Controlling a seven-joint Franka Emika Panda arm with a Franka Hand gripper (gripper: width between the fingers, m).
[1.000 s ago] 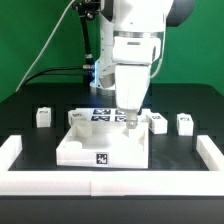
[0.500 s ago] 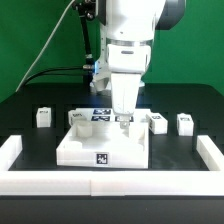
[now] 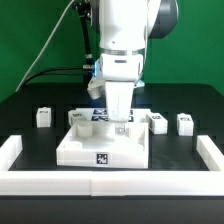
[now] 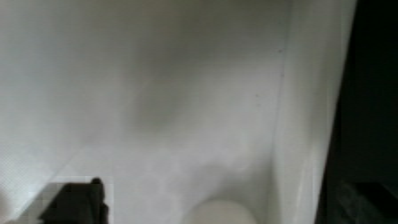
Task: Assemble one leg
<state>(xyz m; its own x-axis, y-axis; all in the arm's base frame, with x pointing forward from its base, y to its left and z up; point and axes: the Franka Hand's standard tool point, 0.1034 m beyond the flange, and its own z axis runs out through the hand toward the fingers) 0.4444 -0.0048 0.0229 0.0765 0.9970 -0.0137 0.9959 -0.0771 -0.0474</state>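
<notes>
Four small white legs with marker tags stand on the black table: one at the exterior view's left, one by the panel's far left corner, and two at the right. The large flat white square panel lies in the middle. My gripper hangs just above the panel's far side, right of its middle, holding nothing. In the wrist view the blurred white panel fills most of the frame, with black table along the right. One dark finger shows far off to one side, so the jaws stand apart.
The marker board lies behind the panel. Long white border rails run along the left, front and right. Cables trail at the back left.
My gripper has moved toward the exterior view's left along the panel's far side. The panel and the legs have not moved.
</notes>
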